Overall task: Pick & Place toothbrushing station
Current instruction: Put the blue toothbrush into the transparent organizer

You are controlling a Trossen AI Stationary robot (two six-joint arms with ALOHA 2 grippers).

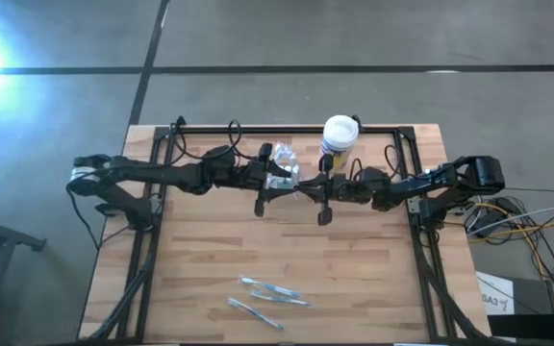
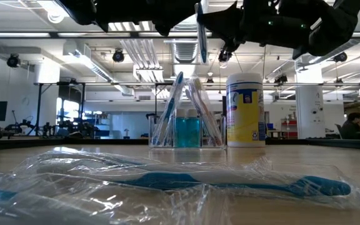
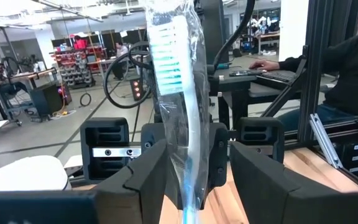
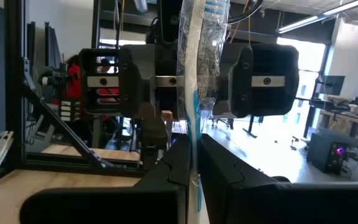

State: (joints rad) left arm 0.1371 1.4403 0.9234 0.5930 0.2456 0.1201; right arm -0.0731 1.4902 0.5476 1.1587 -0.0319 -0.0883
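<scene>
Near my table's point(image 1: 210, 250) front edge I see 3 wrapped toothbrushes point(image 1: 263, 298) lying flat; a white-lidded, yellow-labelled canister point(image 1: 339, 135) stands upright at the back.

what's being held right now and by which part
The right gripper is shut on the lower handle of a blue-and-white toothbrush in clear plastic wrap, held upright. The left gripper stands open around the same brush, not pinching it.

right hand point(image 4: 193, 163) | pinched on wrapped toothbrush point(image 4: 194, 50) | left hand point(image 4: 191, 78) facing
</scene>
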